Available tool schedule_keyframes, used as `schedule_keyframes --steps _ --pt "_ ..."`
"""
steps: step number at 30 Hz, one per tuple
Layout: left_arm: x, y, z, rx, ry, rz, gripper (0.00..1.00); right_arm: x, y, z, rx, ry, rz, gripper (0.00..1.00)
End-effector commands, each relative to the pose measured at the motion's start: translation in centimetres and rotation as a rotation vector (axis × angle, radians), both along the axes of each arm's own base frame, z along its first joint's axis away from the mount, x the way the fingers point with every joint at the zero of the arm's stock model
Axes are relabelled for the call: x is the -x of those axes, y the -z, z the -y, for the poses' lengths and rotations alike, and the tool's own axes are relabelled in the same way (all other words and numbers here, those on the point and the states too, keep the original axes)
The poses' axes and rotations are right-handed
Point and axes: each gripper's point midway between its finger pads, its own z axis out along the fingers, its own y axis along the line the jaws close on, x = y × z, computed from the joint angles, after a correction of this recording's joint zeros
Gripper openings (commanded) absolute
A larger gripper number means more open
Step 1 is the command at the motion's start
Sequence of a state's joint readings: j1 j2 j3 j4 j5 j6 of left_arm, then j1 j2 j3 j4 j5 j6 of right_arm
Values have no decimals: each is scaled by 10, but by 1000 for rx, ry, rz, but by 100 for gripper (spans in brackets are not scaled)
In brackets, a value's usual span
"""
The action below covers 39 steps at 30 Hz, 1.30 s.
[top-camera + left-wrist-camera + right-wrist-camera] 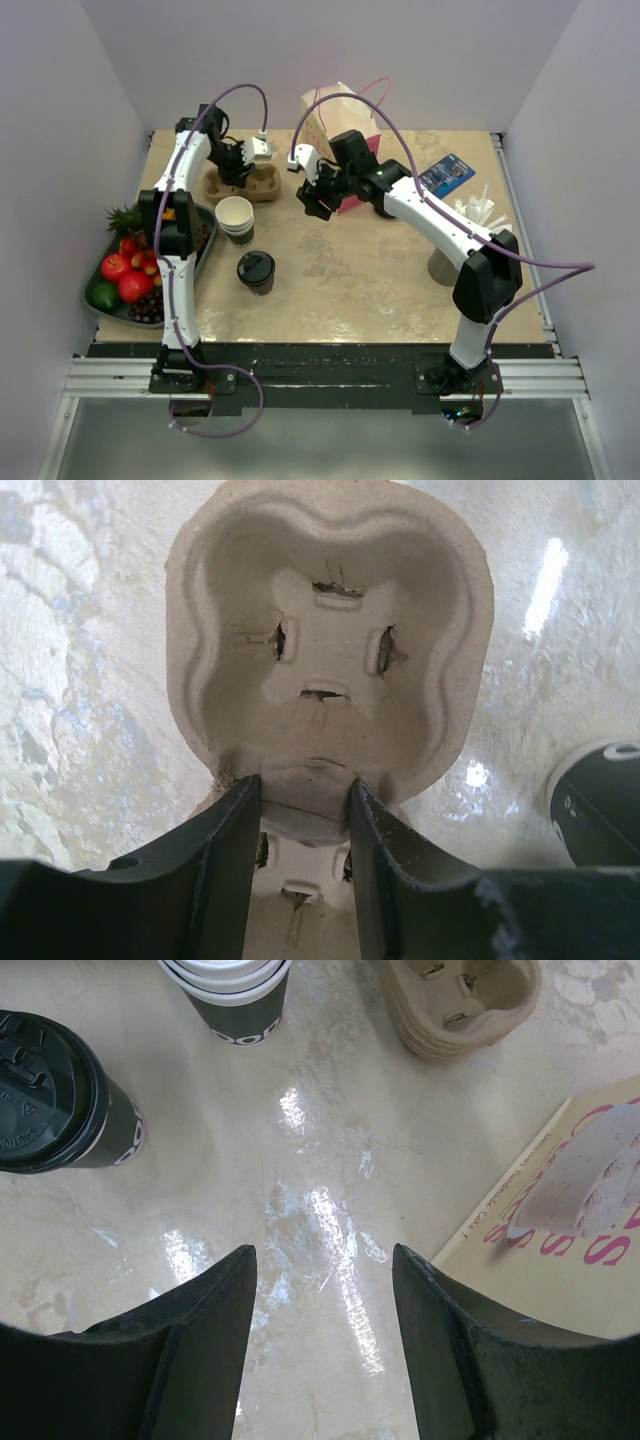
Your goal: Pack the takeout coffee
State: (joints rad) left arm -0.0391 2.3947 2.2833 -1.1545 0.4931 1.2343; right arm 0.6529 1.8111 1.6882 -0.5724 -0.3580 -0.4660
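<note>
The takeout coffee [256, 271], a dark-banded cup with a black lid, stands upright on the table left of centre; it also shows in the right wrist view [60, 1090]. My left gripper [237, 172] is over a brown pulp cup carrier [262, 186] at the back left. In the left wrist view my left gripper [303, 785] is shut on the carrier's [330, 630] middle ridge, with both cup wells empty. My right gripper [316, 203] is open and empty above bare table [322, 1255], right of the carrier [460, 1005].
Stacked lidless cups [235, 218] stand between the carrier and the coffee. A paper bag [335, 120] stands at the back centre, its side near my right gripper [560, 1230]. A fruit tray [100, 300] lies at the left edge. A blue packet [447, 175] and white utensils [478, 210] lie at the right.
</note>
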Motion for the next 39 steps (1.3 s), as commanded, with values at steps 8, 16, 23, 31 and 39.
schedule_keyframes --steps 8,16,23,31,39 --pt "-44 -86 -28 214 -398 198 18 1 -1 3 1 -10 11 60" --pt "-58 -101 -35 437 -713 104 0 -2 -3 -1 -14 -8 7 60" --pt "-62 -111 -34 576 -828 10 0 -1 -2 2 -6 -1 11 60" --pt "-66 -100 -59 132 -754 262 0 -3 -4 2 -8 2 14 60" --pt "-63 -103 -73 354 -944 114 0 -5 -7 -3 -27 5 7 61"
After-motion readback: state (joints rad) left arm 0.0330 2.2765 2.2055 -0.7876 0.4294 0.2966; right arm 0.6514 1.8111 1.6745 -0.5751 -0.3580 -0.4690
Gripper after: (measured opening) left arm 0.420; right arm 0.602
